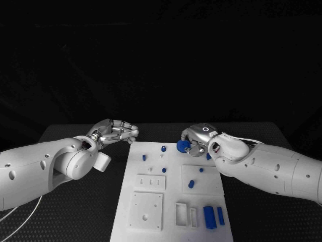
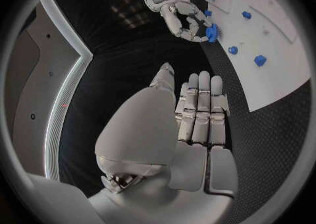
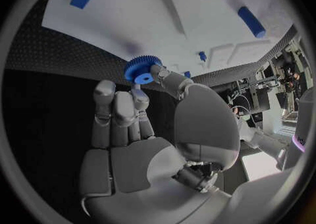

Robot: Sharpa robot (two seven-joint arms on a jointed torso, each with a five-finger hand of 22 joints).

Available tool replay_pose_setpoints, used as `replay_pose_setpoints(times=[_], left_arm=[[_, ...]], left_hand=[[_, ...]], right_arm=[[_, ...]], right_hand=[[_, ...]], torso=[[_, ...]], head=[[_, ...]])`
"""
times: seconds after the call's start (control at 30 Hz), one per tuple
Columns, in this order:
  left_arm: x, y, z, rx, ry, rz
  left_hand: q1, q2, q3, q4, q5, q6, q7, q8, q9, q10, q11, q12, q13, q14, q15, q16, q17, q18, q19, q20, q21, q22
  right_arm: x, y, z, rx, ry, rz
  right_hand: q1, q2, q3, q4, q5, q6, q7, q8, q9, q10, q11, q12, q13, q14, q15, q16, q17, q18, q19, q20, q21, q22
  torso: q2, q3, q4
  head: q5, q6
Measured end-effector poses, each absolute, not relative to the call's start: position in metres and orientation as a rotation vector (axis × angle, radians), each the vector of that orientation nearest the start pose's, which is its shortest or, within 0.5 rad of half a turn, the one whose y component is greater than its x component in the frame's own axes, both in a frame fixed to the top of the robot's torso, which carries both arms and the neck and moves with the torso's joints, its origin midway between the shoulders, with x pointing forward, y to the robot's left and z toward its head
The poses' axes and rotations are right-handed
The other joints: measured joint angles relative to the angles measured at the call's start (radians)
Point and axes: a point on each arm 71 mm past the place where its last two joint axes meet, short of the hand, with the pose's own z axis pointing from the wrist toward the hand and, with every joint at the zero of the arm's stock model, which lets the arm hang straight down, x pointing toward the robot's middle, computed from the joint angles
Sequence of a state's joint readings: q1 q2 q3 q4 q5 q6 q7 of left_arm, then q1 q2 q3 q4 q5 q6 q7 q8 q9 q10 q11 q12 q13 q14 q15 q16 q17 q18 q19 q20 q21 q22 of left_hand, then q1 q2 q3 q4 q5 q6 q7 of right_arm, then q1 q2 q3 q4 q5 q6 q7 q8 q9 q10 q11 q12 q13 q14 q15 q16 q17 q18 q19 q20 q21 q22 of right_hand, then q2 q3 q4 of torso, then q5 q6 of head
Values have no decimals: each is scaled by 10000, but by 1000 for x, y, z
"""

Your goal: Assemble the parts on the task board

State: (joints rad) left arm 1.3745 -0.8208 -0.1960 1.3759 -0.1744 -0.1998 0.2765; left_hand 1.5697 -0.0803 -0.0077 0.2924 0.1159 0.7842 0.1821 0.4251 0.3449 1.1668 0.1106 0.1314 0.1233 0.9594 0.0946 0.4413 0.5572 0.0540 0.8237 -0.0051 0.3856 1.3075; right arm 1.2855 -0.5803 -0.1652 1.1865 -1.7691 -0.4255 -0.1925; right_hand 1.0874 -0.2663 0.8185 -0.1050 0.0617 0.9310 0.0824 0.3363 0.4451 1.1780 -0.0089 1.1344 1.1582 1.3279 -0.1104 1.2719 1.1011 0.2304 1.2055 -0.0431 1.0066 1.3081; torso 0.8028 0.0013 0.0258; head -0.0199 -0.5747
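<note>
- I am pinching a blue gear (image 3: pixel 139 70) between the fingertips of my right hand (image 1: pixel 198 141), holding it above the far right part of the task board (image 1: pixel 150 201), apart from its surface.
- My left hand (image 1: pixel 114 131) is hovering released over the worktop (image 1: pixel 73 133) just beside the board's far left corner, fingers partly curled and together, grasping nothing.
- Other blue parts, among them a peg (image 1: pixel 163 148), are sitting on the board nearer to me than the gear.
- Risk, in my judgement: the pinch is catching only the gear's rim, so a tilt on descent could roll it out onto the worktop.
- Risk: the board is unsteadied, so a misaligned push could shift it.
</note>
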Motion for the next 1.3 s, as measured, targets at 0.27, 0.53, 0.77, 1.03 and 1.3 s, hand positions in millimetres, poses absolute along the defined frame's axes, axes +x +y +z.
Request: replay_pose_setpoints(times=[0.27,0.53,0.77,1.03,1.3], left_arm=[[524,237,-159,-8626,16057,-13611],[524,237,-159,-8622,16060,-13616],[524,235,-159,-8597,16078,-13649],[525,235,-159,-8595,16072,-13641],[525,234,-159,-8585,16081,-13656]], left_hand=[[0,0,0,0,0,0,0,0,9,0,0,0,0,0,0,0,0,-2,0,0,0,0],[0,0,0,0,0,0,0,0,9,0,0,0,-1,0,0,0,8,-4,0,0,0,-1],[0,0,0,0,0,0,0,0,8,0,0,0,-1,0,0,0,7,-5,0,0,0,-1],[0,0,0,0,0,0,0,0,13,0,0,0,7,0,0,-38,16,-8,0,0,0,6],[0,0,0,0,0,0,0,0,15,0,0,0,7,0,0,-38,15,-10,0,0,0,5]], right_arm=[[537,-137,-186,-4484,14332,3648],[533,-111,-185,-4661,14152,3919],[530,-90,-187,-4860,14100,4155],[527,-79,-193,-4986,14177,4241],[529,-80,-202,-5075,14401,4024]], right_hand=[[37,-45,69,69,-7,15,-14,-1,3,0,0,0,0,0,1,1,-1,0,22,-19,0,-1],[0,-81,98,99,-7,31,-30,-7,8,2,1,33,0,15,15,1,-2,1,59,-23,-1,-2],[0,-81,99,100,-8,32,-30,-35,52,37,-34,33,0,16,16,2,-3,0,59,-22,-1,-2],[-13,-94,99,100,-8,34,-31,-68,58,37,-34,32,0,16,17,-29,-4,1,58,-19,-1,-3],[-13,-95,97,99,-8,36,-31,-42,60,37,-34,31,0,16,17,-36,-19,0,57,-17,-1,-4]], torso=[[4,-1,5],[14,-1,10],[22,3,21],[20,7,28],[16,8,25]], head=[[37,36],[33,67],[30,75],[57,57],[64,21]])
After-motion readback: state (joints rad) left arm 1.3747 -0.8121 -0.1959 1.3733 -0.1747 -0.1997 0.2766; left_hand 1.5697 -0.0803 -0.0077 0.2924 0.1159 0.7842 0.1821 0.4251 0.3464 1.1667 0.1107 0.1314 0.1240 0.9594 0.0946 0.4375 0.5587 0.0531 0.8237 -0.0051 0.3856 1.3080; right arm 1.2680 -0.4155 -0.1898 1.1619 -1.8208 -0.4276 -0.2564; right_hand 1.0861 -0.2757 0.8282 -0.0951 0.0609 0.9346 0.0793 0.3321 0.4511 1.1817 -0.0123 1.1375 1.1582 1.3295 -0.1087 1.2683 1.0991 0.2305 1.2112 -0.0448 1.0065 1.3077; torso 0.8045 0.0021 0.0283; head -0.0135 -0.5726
